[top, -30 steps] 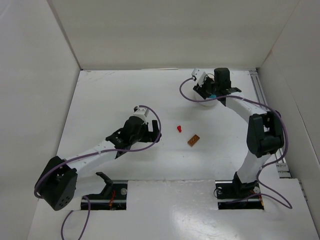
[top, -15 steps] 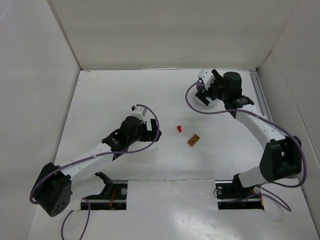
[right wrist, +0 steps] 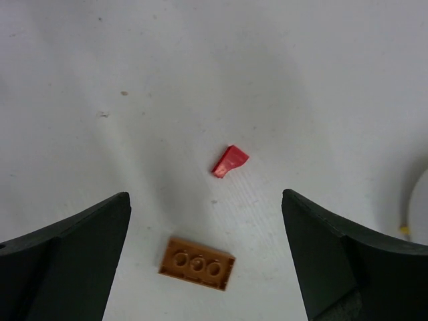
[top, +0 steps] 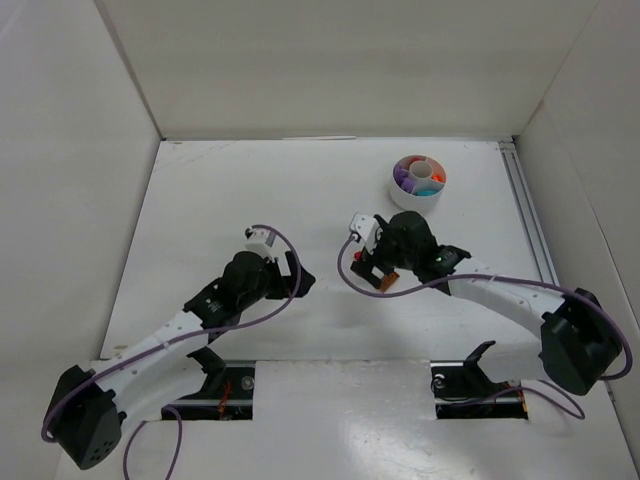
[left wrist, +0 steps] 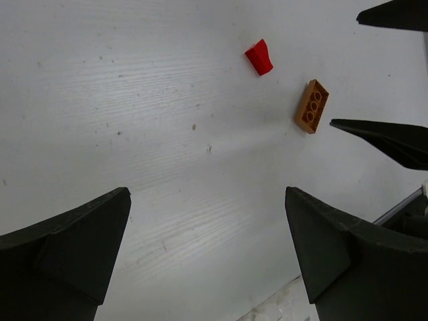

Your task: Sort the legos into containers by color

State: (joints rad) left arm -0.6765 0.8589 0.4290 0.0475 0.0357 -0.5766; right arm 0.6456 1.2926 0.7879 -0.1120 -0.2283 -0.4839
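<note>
Two legos lie loose on the white table: a small red wedge (right wrist: 229,162) and a brown three-stud brick (right wrist: 197,263). My right gripper (right wrist: 204,194) hangs open just above them, with the brown brick between its fingers and the red wedge just beyond their tips. It holds nothing. My left gripper (left wrist: 206,190) is open and empty, left of both pieces; the red wedge (left wrist: 259,57) and brown brick (left wrist: 311,106) show ahead of it. The white tub of containers (top: 415,203) stands at the back right with purple, teal and orange pieces inside.
White walls enclose the table on three sides. A metal rail (top: 528,215) runs along the right edge. The right gripper's black fingers (left wrist: 391,139) reach into the left wrist view near the brown brick.
My right arm has swung from over the tub down to the two loose pieces, and its jaws have opened wide. The left arm has drawn back a little toward the near left.
</note>
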